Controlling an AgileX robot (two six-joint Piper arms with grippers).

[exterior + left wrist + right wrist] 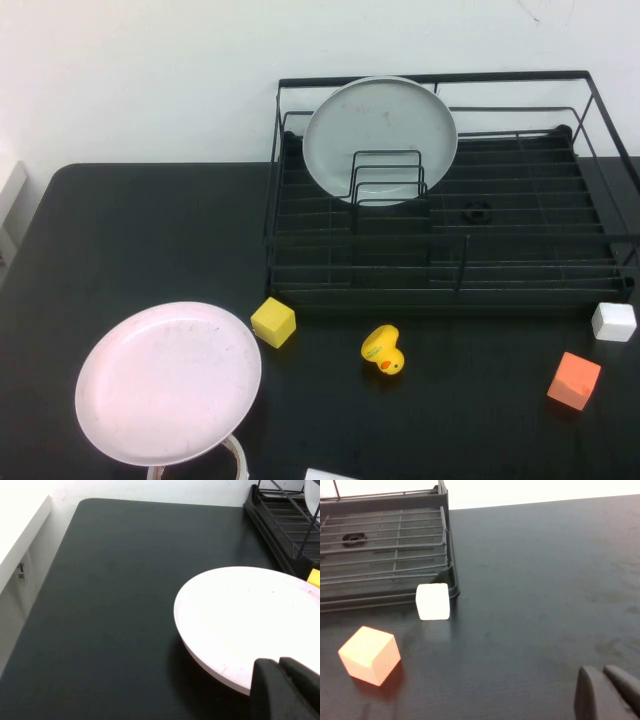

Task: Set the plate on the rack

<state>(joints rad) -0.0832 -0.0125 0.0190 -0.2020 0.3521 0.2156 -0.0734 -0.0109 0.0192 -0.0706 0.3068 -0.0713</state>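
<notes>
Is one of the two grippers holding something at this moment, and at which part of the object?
The left gripper holds nothing; it is shut near the pink plate, above the table. The right gripper holds nothing; it hangs over bare table near the white cube.

A grey-white plate (380, 135) stands upright on its edge at the far left of the wire frame, leaning among the looped dividers. On the black table (150, 240), a yellow cube (273, 322) lies near the frame's near left corner, with a yellow rubber duck (384, 351) to its right. At the right, a white cube (613, 321) sits just beside the frame's near right corner, and an orange cube (574, 380) lies nearer, slightly left of it. A white wall (150, 70) rises behind.
</notes>
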